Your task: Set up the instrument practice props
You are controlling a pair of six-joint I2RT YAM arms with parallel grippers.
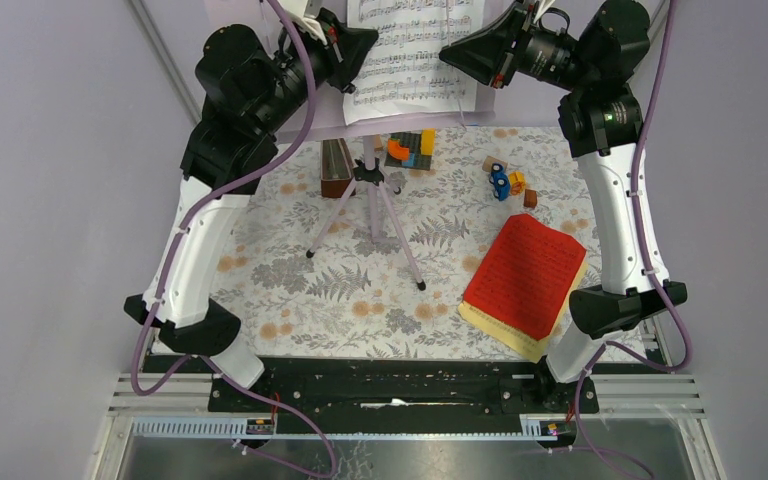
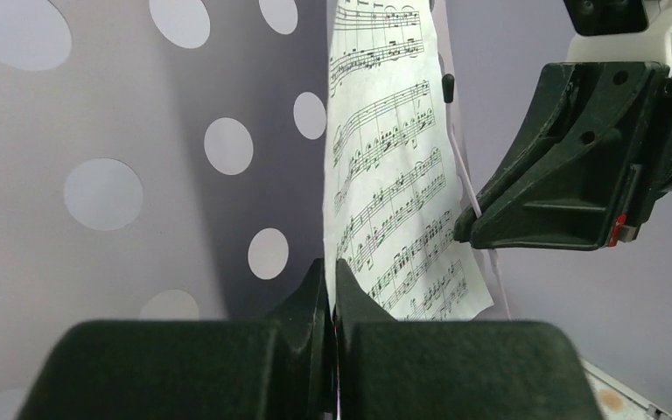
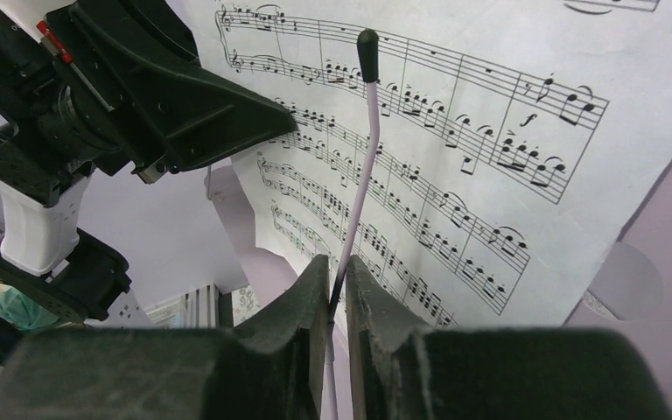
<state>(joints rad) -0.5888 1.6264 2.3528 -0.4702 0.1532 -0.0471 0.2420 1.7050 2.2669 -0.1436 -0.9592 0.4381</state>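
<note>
Panel (image 2: 140,131), one: on tripod (image 1: 372,205), one.
White page (image 1: 415,50), one: upright on panel, above tripod.
Left hand (image 1: 370,45): clenched, apparently pinching page's left edge.
Right hand (image 1: 447,50): clamped on lilac retainer wire (image 3: 360,166), which runs up across page front.
Red page (image 1: 525,270), one, atop yellow page (image 1: 505,335), one: flat on desk (image 1: 360,290), right of tripod, nearer right arm.

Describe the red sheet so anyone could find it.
On the fern-print tablecloth, look beside the right arm. The red rectangular paper sheet lies flat on a pale yellow sheet. It is the only red page; the white printed music page stands upright.
</note>
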